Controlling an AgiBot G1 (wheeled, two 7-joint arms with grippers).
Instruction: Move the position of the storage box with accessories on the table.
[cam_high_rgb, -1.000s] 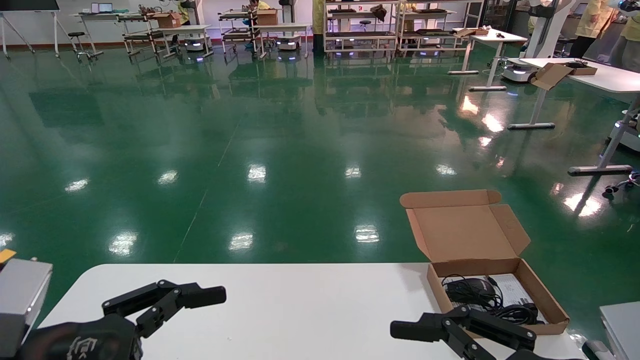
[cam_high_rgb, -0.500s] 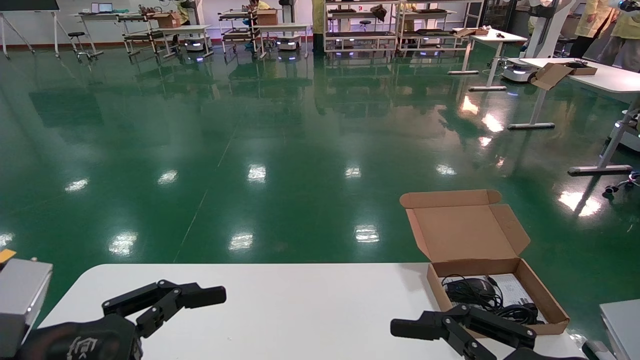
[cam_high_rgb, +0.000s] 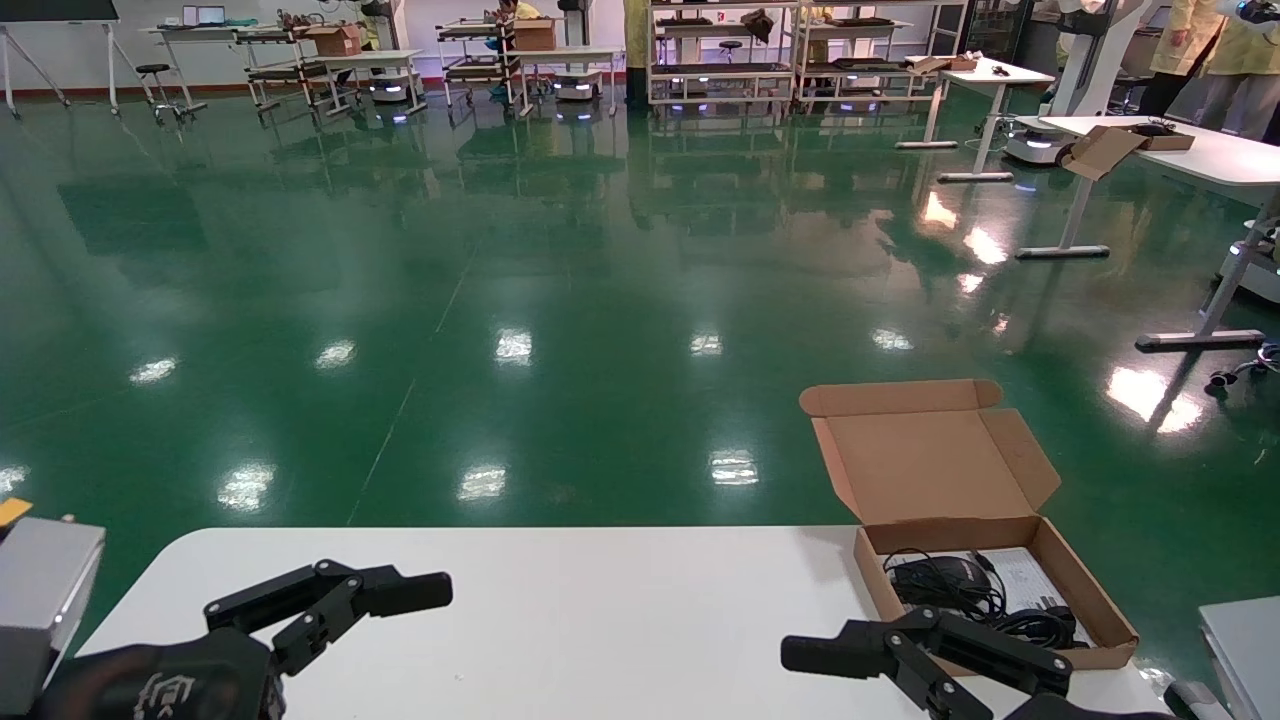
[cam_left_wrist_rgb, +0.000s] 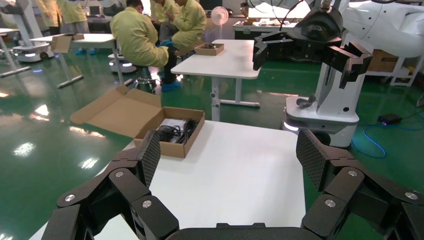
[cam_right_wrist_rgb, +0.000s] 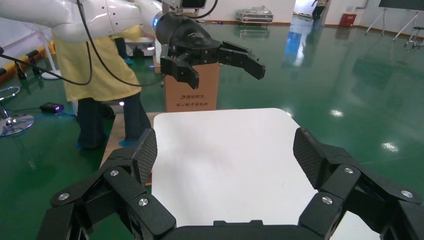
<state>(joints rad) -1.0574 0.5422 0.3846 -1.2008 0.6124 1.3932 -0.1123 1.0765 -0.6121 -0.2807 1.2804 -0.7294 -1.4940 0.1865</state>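
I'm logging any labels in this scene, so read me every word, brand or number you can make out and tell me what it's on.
Brown carton behind the table, right wrist view: two lines of printing, the upper one roughly 清华同方, the lower one too blurred to read.
White paper sheet in the storage box: printed text, too small to read.
Left gripper housing: a pale logo, not legible.
Right gripper: no marking seen.
Nothing else readable.

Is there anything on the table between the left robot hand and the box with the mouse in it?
No, just bare white table between the left end effector and the storage box, seen from the head view.
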